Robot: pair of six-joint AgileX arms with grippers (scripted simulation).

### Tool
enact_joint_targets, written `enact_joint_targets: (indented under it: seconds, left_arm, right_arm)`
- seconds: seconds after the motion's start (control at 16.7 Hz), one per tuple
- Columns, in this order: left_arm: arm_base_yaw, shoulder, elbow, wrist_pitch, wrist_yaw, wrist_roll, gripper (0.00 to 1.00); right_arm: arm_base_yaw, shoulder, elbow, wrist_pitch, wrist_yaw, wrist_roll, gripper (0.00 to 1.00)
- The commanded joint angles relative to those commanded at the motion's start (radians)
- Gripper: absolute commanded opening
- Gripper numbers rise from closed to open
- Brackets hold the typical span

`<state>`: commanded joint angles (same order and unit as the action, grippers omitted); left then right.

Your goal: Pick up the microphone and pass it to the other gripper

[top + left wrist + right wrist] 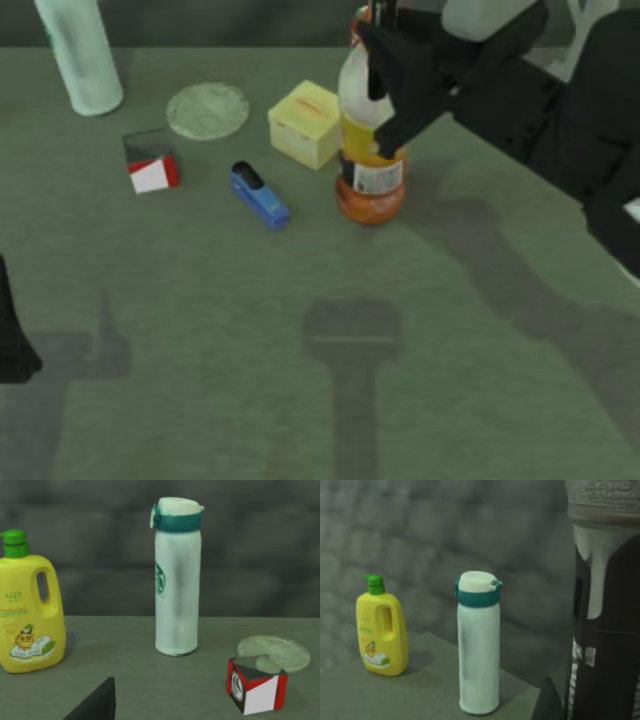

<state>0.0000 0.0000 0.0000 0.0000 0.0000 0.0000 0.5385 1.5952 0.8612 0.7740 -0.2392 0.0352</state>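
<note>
Right gripper (385,75) hovered high over surface's (300,380) far edge, above orange-based bottle (370,175). Small silver-grey mesh-headed microphone with black handle (602,605) stood upright against black fingers (420,110), apparently gripped; exact closure unclear. Left arm (12,340) parked at left edge, fingers' state impossible to tell. Blue stapler (260,195) lay just left of bottle.

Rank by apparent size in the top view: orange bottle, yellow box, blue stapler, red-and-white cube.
1. orange bottle, though the right gripper covers part of it
2. yellow box
3. blue stapler and red-and-white cube, too close to separate
</note>
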Motion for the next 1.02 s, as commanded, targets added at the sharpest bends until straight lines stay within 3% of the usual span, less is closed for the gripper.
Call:
enact_joint_targets:
  seconds: [0.12,0.24,0.9,1.02]
  left_arm:
    - [0.0,0.0,0.0,0.0,0.0,0.0,1.0]
    - [0.0,0.0,0.0,0.0,0.0,0.0,1.0]
    - [-0.001,0.002,0.001,0.001,0.001,0.0,1.0]
    - [-0.017,0.035,0.027,0.012,0.027,0.003,1.0]
  right_arm:
    - [0.062,-0.051,-0.026,-0.016,0.058,0.003,0.0]
    - [0.088,-0.074,-0.037,-0.022,0.083,0.005,0.0]
    - [0.088,-0.074,-0.037,-0.022,0.083,0.005,0.0]
    - [0.088,-0.074,-0.037,-0.022,0.083,0.005,0.0]
